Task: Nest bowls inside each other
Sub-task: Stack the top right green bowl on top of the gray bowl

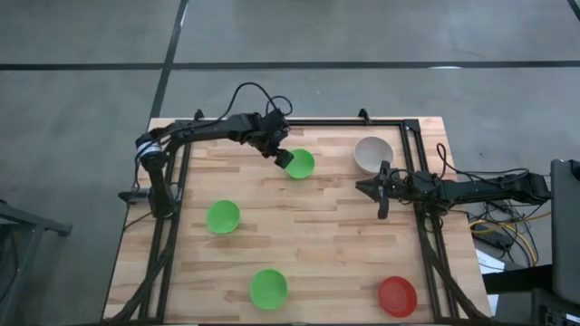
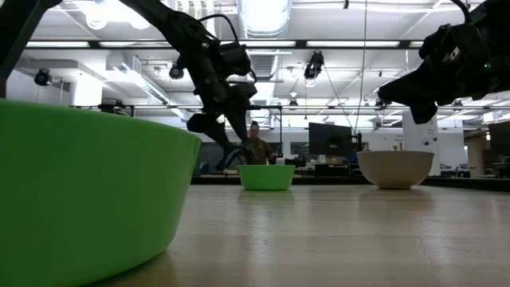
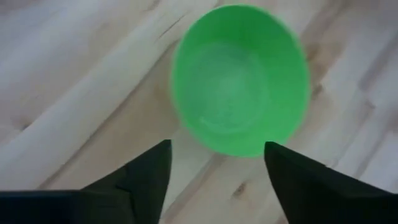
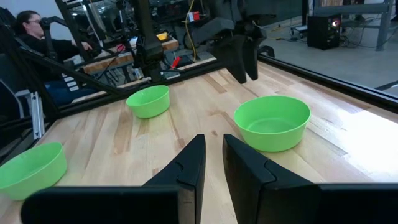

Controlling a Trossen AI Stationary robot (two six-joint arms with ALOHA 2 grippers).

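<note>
Altogether five bowls are sitting apart on the wooden counter, none nested: three green, one red, one pale grey-white. The far green bowl is lying just beside the left gripper, the middle green bowl is resting toward the left side, and the near green bowl is sitting close to the front edge, where the low view is cutting it off at the left border. The red bowl is occupying the front right corner, and the grey-white bowl is standing at the back right. In the left wrist view the left gripper's jaws are standing wide open and holding nothing, with the far green bowl lying just beyond the fingertips, its near rim reaching between them. The right gripper is hovering just in front of the grey-white bowl, its jaws showing only a narrow gap and gripping nothing. A person is sitting beyond the counter, partly hidden by equipment.
</note>
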